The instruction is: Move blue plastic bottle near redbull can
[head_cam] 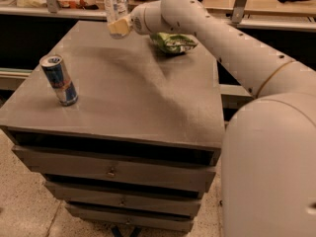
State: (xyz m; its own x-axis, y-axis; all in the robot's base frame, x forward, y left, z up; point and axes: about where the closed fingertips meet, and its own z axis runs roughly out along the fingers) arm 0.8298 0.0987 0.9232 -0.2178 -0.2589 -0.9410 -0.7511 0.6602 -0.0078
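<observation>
Over far side of grey table (138,102): blue plastic bottle (114,1) upright, lower part gripped, top cut by frame edge. Gripper (118,27) jaws clamped on bottle's base. Redbull can (59,80) upright near table's front left edge, well apart from bottle. Green snack bag (174,42) lying behind wrist. Arm (232,48) reaching in from right.
</observation>
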